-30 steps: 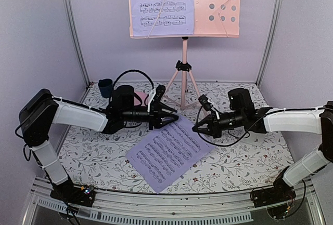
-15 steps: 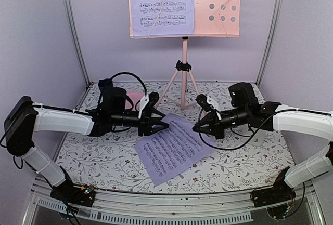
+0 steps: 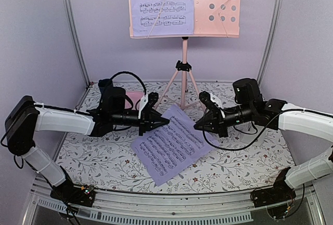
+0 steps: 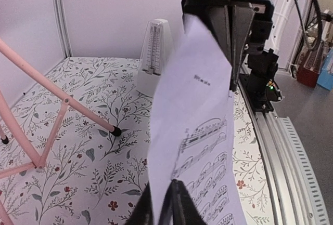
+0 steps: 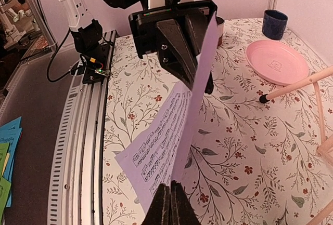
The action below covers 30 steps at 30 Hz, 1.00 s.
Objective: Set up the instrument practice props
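The pink music stand (image 3: 216, 7) stands at the back with one printed sheet (image 3: 161, 4) on the left half of its desk. A second lavender sheet (image 3: 169, 147) hangs between my grippers, its far edge lifted and its near part on the table. My left gripper (image 3: 165, 121) is shut on its left upper corner. My right gripper (image 3: 197, 126) is shut on the middle of its upper right edge. The left wrist view shows the sheet (image 4: 192, 131) in my left gripper (image 4: 166, 204). The right wrist view shows it (image 5: 171, 131) in my right gripper (image 5: 170, 204). The white metronome (image 4: 154, 53) stands behind.
A round pink plate (image 5: 276, 61) and a dark blue cup (image 5: 274, 23) sit at the back left. The stand's tripod legs (image 4: 62, 105) spread over the floral tablecloth behind the sheet. A metal rail (image 3: 156, 201) runs along the near edge. Cables loop by both wrists.
My left gripper has pulled back to the left and shut on the sheet's corner. My right gripper has risen a little. The sheet's far edge has lifted off the table.
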Each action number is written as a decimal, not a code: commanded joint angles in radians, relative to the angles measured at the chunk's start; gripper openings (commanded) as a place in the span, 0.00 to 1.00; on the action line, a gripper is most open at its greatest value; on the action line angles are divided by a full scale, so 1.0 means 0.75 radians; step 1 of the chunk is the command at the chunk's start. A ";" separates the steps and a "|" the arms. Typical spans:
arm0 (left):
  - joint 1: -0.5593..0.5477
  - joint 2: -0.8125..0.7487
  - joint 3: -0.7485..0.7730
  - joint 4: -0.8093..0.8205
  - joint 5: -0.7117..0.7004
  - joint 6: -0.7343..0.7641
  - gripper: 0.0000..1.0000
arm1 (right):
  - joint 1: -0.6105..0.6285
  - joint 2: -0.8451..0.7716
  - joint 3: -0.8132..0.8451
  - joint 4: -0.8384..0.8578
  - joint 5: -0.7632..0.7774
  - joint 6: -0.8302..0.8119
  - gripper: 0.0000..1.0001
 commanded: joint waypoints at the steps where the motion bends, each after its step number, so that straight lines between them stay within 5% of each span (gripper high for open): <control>1: -0.005 -0.053 -0.037 0.072 0.044 -0.011 0.02 | 0.007 -0.011 0.049 0.043 -0.002 0.007 0.14; 4: -0.002 -0.112 -0.099 0.159 0.040 -0.061 0.00 | -0.029 -0.007 0.054 0.164 -0.019 0.092 0.40; 8: 0.003 -0.173 -0.153 0.184 0.021 -0.076 0.00 | -0.129 0.015 0.054 0.391 -0.034 0.257 0.58; 17: 0.000 -0.241 -0.197 0.173 -0.007 -0.068 0.00 | -0.267 0.267 0.262 0.660 0.247 0.450 0.64; 30: -0.002 -0.306 -0.232 0.182 -0.024 -0.076 0.00 | -0.283 0.649 0.671 0.768 0.550 0.399 0.59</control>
